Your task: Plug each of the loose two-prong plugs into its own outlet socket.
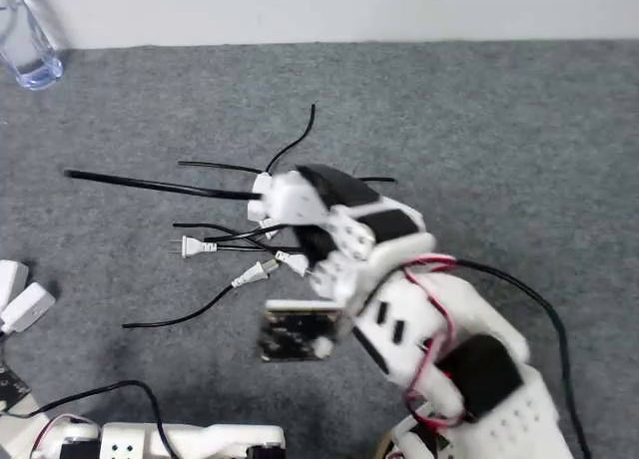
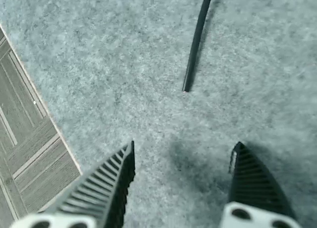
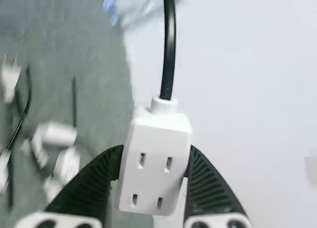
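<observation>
Outlet block (image 3: pixel 158 134) is sitting pinched by its sides in my right hand (image 3: pixel 154 161), loose plugs (image 1: pixel 192 246) lying on the table (image 1: pixel 499 110) nearby; left hand (image 2: pixel 184 144) is hanging wide open, empty. I'm worrying the block twists when pushed.

Right arm (image 1: pixel 429 319): white moulded shells, with black servo blocks set between them. A dark circuit board (image 1: pixel 297 331) is mounted at the wrist. Two dark slots are noted in the white shell just beside the board. Red wires (image 1: pixel 431 263) and a black cable (image 1: pixel 544 314) are routed behind the board.

Left arm (image 1: pixel 170 441), below and left of the board: white shell, small dark holes.

Left gripper (image 2: pixel 184 147) and right gripper (image 3: pixel 154 156): black, ribbed, tapered fingers (image 2: pixel 111 183) on white bases with holes.
</observation>
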You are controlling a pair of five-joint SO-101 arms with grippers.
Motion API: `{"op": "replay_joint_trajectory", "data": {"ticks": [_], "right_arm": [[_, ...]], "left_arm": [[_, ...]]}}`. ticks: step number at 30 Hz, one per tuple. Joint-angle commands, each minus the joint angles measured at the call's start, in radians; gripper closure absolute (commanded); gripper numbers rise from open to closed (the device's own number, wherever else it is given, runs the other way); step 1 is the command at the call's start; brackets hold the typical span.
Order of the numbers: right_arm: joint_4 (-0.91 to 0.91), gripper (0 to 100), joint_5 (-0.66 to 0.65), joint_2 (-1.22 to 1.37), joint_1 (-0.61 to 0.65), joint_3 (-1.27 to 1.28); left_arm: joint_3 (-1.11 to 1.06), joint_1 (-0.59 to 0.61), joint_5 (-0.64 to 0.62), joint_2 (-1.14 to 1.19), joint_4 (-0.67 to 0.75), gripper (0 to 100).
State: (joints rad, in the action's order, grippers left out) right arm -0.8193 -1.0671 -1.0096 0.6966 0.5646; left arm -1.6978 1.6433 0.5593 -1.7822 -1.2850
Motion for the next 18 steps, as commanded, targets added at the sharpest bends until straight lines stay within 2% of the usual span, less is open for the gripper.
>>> {"op": "replay_joint_trajectory", "data": {"ticks": [1,5,13,18], "right_arm": [[0.174,99.1,0.032,0.154,0.064,-0.014],[0.283,99.1,0.066,0.403,0.096,-0.075],[0.288,99.0,0.321,0.898,0.168,-0.445],[0.289,99.0,0.351,1.147,0.260,-0.618]], "left_arm": [[0.013,0.011,0.008,-0.006,0.015,71],[0.013,0.011,0.008,-0.006,0.017,71],[0.013,0.012,0.008,-0.008,0.017,71],[0.013,0.012,0.008,-0.008,0.017,71]]}}
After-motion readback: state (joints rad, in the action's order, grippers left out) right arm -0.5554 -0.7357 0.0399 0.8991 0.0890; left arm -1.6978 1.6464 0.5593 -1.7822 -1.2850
